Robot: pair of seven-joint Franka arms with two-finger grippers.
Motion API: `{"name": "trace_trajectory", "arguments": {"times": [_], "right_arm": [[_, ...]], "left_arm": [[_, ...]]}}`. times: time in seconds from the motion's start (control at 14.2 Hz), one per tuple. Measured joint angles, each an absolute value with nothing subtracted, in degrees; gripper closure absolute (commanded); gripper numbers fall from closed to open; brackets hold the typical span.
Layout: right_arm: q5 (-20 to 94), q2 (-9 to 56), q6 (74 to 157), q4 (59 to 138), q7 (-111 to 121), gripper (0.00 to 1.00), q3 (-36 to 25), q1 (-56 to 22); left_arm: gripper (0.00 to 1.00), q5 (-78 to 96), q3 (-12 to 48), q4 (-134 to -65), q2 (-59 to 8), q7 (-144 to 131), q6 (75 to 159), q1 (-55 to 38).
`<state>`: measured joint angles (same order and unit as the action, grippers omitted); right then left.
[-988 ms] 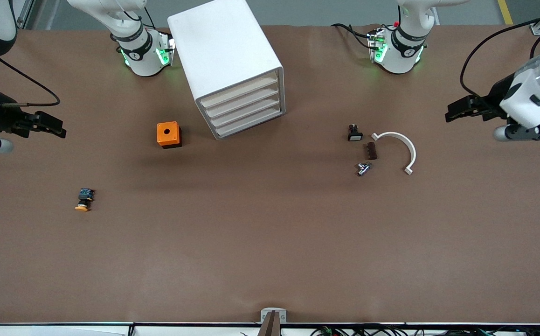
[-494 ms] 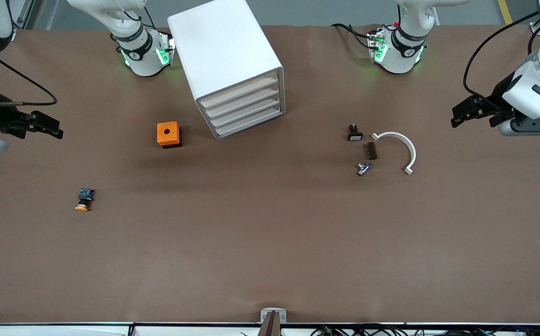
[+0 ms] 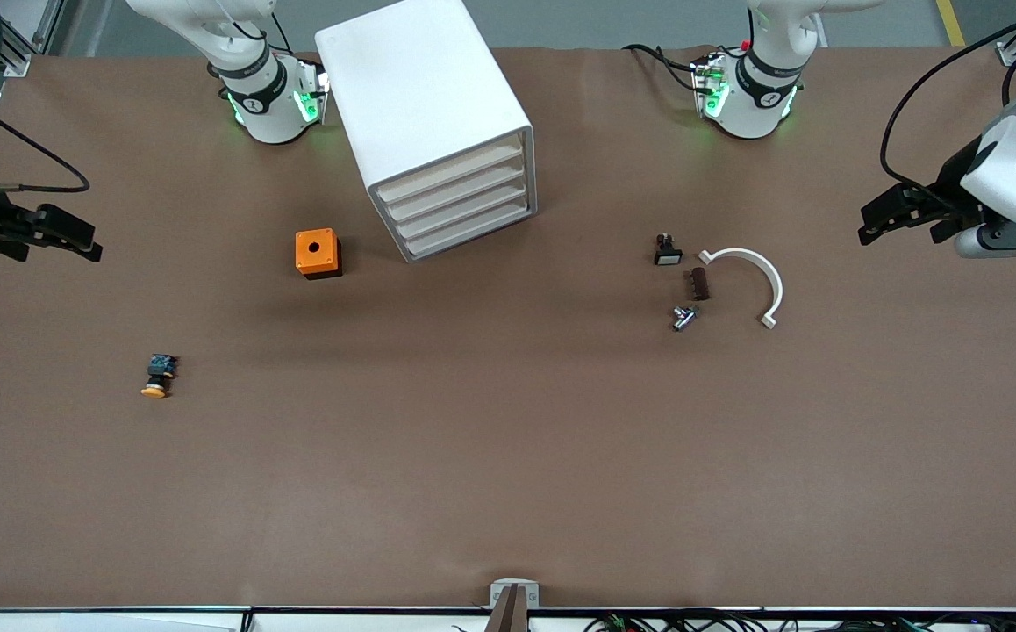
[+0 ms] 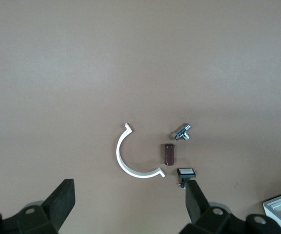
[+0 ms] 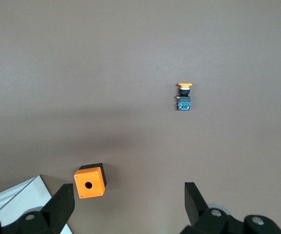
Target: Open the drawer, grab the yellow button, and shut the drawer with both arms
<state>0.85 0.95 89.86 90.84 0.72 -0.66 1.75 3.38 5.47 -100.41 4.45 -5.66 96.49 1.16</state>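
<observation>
Though well apart — button (image 3: 155, 376), right hand (image 3: 60, 233).

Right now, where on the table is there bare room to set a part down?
Widest bare patch: brown table nearer the camera than the yellow-capped button and orange box. Crowded: small parts beside the white curved bracket.

The front view looks down from high across the table (image 3: 508, 456), arm bases along its top edge. Each wrist view looks straight down from well above: the left shares the white clip (image 4: 130, 158) (image 3: 749, 276), the right the orange box (image 5: 90, 183) (image 3: 317, 253).
</observation>
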Motion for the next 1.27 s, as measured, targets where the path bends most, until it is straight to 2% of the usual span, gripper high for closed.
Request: {"name": "trace_trajectory", "arguments": {"times": [0.35,1.06,1.27], "right_arm": [[0.8,0.9,81.8,86.2,0.7,0.00,-0.9,2.0],[0.9,-0.7,79.8,86.7,0.7,0.00,-0.6,3.4],[0.9,-1.4,80.3,87.6,0.7,0.00,-2.8,1.2]], "left_arm": [[0.00,3.1,5.5,-97.2,4.6,-5.7,95.9,1.1],[0.00,0.8,5.6,-94.8,3.4,-5.7,93.8,1.0],[0.00,0.8,5.6,-94.5,3.1,-5.7,93.3,1.0]]}}
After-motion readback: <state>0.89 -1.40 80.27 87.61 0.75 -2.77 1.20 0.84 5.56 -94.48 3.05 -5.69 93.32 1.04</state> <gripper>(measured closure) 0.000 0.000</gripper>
